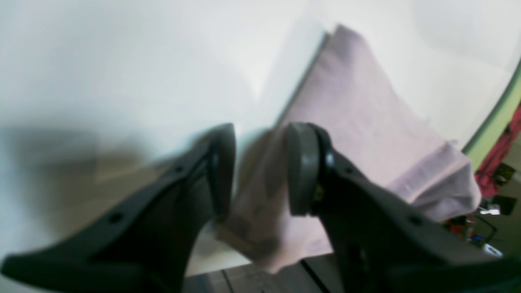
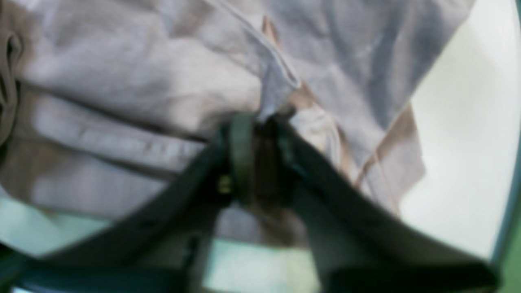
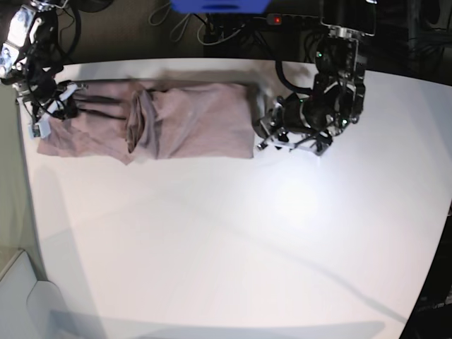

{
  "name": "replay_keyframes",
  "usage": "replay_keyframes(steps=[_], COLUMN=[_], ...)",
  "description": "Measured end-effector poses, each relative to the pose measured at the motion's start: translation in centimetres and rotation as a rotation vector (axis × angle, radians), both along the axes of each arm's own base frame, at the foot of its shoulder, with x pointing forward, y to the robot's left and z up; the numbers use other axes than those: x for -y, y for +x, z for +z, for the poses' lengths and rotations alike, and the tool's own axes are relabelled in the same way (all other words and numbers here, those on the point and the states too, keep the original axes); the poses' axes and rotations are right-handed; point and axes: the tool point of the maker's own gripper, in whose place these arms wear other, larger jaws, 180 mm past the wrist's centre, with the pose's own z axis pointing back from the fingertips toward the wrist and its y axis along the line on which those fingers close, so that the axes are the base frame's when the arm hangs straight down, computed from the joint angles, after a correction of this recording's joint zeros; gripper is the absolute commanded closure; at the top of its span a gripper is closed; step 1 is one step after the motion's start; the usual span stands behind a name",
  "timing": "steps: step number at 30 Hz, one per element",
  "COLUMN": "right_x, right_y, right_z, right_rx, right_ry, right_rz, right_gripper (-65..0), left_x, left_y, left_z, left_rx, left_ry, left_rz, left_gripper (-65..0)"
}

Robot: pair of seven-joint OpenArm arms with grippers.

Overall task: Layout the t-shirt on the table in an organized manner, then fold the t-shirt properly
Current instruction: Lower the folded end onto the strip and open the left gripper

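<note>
**Shirt folded in a long strip near the table's far edge**

Blur softens both wrist views, so seams and the neck label are hard to make out. At the left of the base view, the right gripper (image 3: pixel 44 106) sits over the shirt's end, close to the table's curved left edge; its own camera shows the fingers (image 2: pixel 240 158) drawn close with a bunch of cloth between them, though whether they truly pinch it cannot be told. The t-shirt (image 3: pixel 191 120) lies as a long band across the far part of the table (image 3: pixel 233 247), with a bunched ridge of folds partway along it. At its other end, the left gripper (image 1: pixel 260 167) stands with fingers spread, a cloth corner lying in the gap between them, not clamped. That corner lies near the table's edge in the left wrist view. Nearer the camera, a wide stretch of white tabletop lies bare.
</note>
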Motion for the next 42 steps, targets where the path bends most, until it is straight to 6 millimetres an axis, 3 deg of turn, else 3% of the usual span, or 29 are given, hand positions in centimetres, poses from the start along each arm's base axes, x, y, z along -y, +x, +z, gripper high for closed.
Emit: replay_keyframes(steps=[4, 9, 17, 23, 27, 33, 36, 42], right_x=[0.5, 2.2, 4.0, 4.0, 4.7, 4.6, 5.3, 6.1], right_y=[0.5, -0.1, -0.1, 0.8, 0.0, 1.2, 0.5, 1.7], right_z=[3.3, 5.5, 4.6, 3.6, 2.8, 2.7, 2.0, 1.5], right_rx=[0.070, 0.069, -0.022, -0.024, -0.074, -0.050, -0.088, -0.096], right_ry=[-0.059, -0.114, -0.106, -0.060, -0.068, -0.040, -0.045, -0.018], right_rz=[-0.024, -0.097, -0.138, -0.152, -0.152, -0.154, -0.167, -0.169], right_gripper=[-33.7, -34.8, -35.2, -35.2, -35.1, -35.2, -35.2, -35.2], left_x=[-0.3, -0.3, -1.1, -1.5, -3.9, -5.5, -5.6, -5.1], left_y=[0.1, 0.2, -0.2, 0.7, 0.2, 0.3, 0.0, -0.3], left_z=[0.0, 0.0, 1.2, 4.7, 4.7, 4.9, 4.7, 5.2], left_rx=[0.006, 0.007, 0.052, 0.156, 0.159, 0.160, 0.151, 0.161], left_ry=[0.013, 0.011, 0.061, 0.047, 0.078, 0.079, 0.080, 0.063], left_rz=[0.002, 0.002, 0.005, 0.016, 0.084, 0.142, 0.145, 0.144], left_gripper=[-22.5, -22.5, -22.6, -22.9, -22.9, -23.0, -23.0, -23.0])
